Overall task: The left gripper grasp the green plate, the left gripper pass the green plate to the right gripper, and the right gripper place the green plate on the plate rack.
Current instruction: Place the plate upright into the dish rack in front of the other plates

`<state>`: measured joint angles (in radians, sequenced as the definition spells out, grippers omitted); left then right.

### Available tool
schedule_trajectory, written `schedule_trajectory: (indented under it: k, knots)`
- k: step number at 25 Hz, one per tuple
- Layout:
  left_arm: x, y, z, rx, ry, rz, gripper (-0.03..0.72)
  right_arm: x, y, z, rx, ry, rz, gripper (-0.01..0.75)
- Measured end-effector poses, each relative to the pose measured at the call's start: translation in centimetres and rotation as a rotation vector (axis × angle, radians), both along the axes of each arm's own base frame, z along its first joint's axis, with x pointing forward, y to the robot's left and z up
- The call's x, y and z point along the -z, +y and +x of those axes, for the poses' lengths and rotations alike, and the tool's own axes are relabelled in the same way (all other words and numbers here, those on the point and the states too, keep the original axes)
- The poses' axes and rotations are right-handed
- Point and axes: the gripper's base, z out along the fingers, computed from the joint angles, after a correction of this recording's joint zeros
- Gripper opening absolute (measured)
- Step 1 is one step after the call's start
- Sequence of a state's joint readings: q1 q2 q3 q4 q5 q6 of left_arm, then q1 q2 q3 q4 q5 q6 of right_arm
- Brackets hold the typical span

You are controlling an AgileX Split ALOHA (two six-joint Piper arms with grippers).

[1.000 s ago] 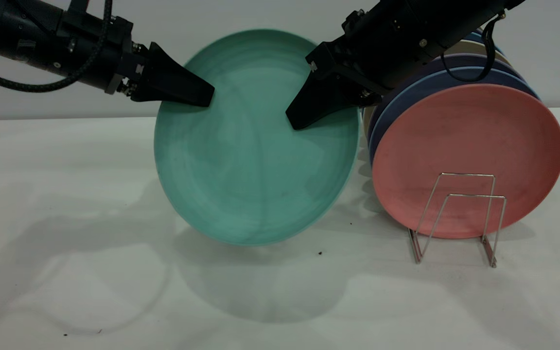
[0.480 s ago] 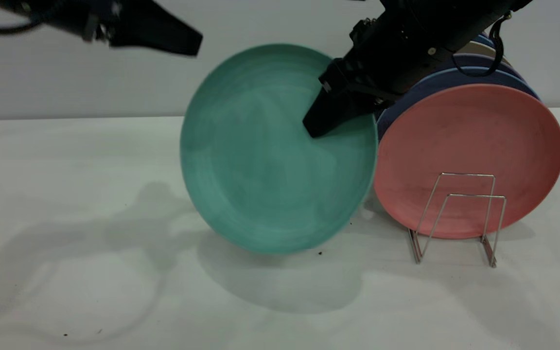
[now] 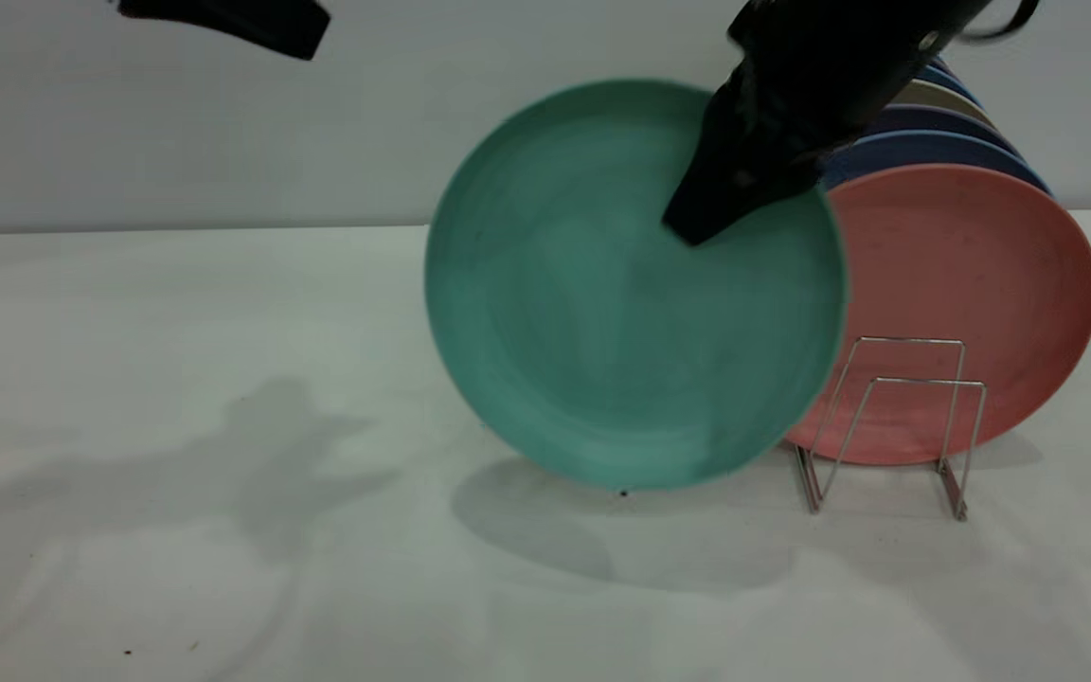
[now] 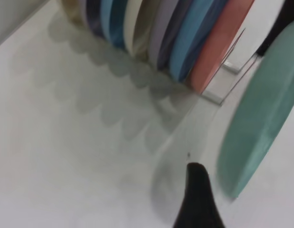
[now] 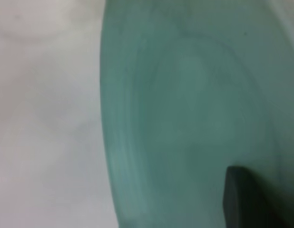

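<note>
The right end effector [image 3: 697, 223] pinches the green plate [image 3: 621, 303] upright above the worktop [image 3: 223, 530], just left of the rack [image 3: 896, 417]. The left end effector [image 3: 261, 21] hangs far left; its spread I cannot tell.

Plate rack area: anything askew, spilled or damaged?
Nothing stands out. The right gripper holds the round teal-green plate upright above the white table, beside the silver wire plate rack. The salmon-pink plate stands upright in the rack.
</note>
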<state>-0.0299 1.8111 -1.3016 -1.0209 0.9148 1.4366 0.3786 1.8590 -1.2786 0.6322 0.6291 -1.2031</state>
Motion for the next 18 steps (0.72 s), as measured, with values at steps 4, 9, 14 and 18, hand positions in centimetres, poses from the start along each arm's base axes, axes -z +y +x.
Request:
schedule_trajectory:
  k: [4,9,14,18]
  knots:
    - [0.5,0.4,-0.1,-0.026,0.033,0.052,0.564,-2.5,-0.8,-1.0,-0.044,-0.058,-0.06,0.138]
    - [0.7,0.5,-0.1,-0.043,0.048,0.065,0.564,-5.1,-2.2,-1.8,-0.098,-0.18,-0.195,0.138]
    - [0.7,0.5,0.0,-0.051,0.055,0.063,0.564,-5.4,-3.4,-2.0,-0.154,-0.24,-0.349,0.137]
    - [0.7,0.5,0.0,-0.053,0.055,0.062,0.564,-5.4,-3.9,-1.8,-0.165,-0.257,-0.402,0.137]
